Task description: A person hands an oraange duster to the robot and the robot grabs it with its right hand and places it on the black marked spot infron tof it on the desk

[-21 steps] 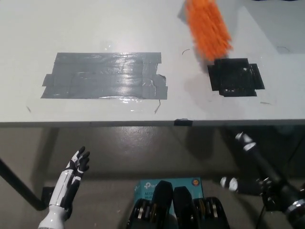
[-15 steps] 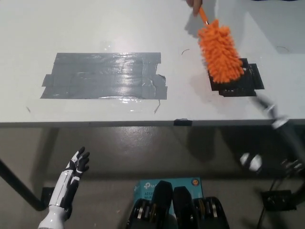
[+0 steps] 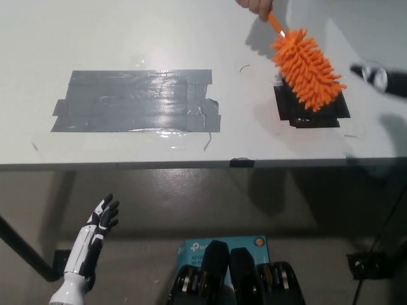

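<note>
A person's hand (image 3: 255, 6) at the top edge holds the orange duster (image 3: 308, 68) by its thin orange handle. The fluffy head hangs slanted over the black marked spot (image 3: 311, 109) on the white desk (image 3: 127, 38), covering the spot's upper part. My black right hand (image 3: 381, 77) shows blurred at the right edge, level with the duster head and a little to its right, not touching it. Its fingers cannot be made out. Below the desk's front edge at the lower left, my white left hand (image 3: 95, 238) rests with fingers spread, holding nothing.
A wide patch of grey tape (image 3: 137, 101) lies on the desk left of the black spot. A small black tab (image 3: 241, 162) sits on the desk's front edge. On the floor below lies a teal box (image 3: 191, 249).
The person has swung the duster down and right over the black spot. My right arm has risen from below the desk to the desk's right edge. The left hand stays put.
</note>
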